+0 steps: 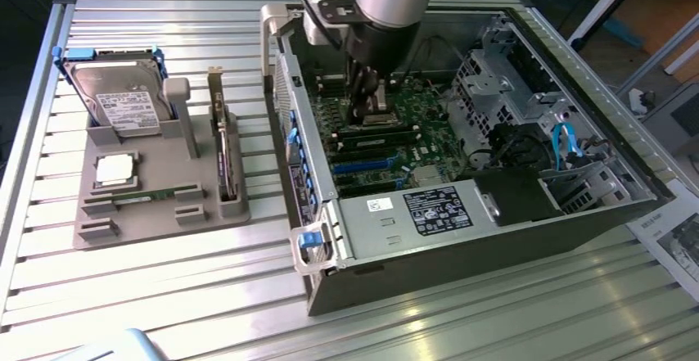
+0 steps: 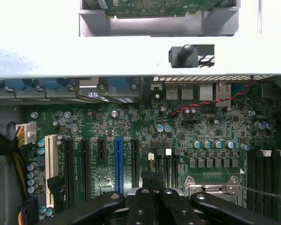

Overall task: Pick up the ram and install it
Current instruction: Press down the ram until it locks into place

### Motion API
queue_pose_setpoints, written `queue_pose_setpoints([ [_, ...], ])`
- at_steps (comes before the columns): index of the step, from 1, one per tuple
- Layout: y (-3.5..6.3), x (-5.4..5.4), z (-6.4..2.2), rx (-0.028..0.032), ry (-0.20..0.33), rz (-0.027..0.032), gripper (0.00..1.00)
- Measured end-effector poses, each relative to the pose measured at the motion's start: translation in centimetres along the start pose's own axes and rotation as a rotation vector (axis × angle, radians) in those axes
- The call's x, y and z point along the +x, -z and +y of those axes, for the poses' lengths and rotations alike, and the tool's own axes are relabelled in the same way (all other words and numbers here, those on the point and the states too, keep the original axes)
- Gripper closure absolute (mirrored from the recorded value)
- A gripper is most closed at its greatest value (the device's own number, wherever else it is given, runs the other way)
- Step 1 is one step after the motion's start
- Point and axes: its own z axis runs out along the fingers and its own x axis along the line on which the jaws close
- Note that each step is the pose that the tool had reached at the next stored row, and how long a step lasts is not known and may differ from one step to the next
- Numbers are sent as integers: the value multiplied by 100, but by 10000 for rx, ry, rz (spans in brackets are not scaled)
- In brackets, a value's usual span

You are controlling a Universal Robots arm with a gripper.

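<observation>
On the exterior view's left, a grey tray (image 1: 164,222) sits on the slatted table (image 1: 164,295). It holds a hard drive (image 1: 120,99) at the back and a square silver chip (image 1: 114,169) in front of that. A ram (image 1: 147,197) stands on its long edge in a holder near the tray's front edge. It is a thin, narrow green stick, much shorter than the case; its chips are too small to make out. Just to its right an expansion card (image 1: 224,160) stands on edge in a slot of the tray.

Further right, the open case (image 1: 459,238) lies on its side with the green motherboard (image 1: 421,144) exposed. The arm reaches down into it, and the gripper (image 1: 366,107) hangs low over the board, near the black slots beside the processor socket.

In the wrist view the gripper (image 2: 153,180) has its dark fingers (image 2: 145,192) pressed together over narrow slots with white clips. Whether a ram is pinched between them cannot be told.
</observation>
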Motion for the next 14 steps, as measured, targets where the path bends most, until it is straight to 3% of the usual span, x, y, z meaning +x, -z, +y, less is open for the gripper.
queue_pose_setpoints([
  [4,150,0,1,-54,0,2,90],
  [14,390,1,2,-179,1,3,90],
])
